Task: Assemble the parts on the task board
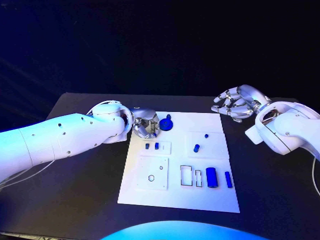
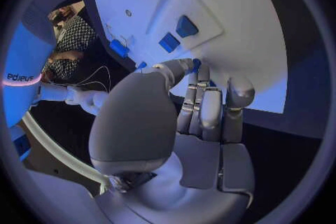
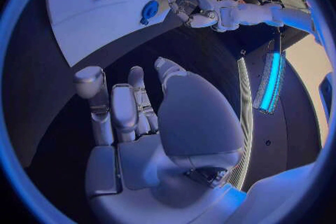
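**Task board (image 1: 203,200): white plate, mid-table, parts loose**

Blue round part (image 1: 166,124) at the far-left corner, just beside the left hand (image 1: 145,123); whether its curled fingers hold it, cannot tell. Right hand (image 1: 236,103) off the far-right corner, fingers curled, holding nothing. Risk: a fumbled grip there could knock the part askew or shift the board.
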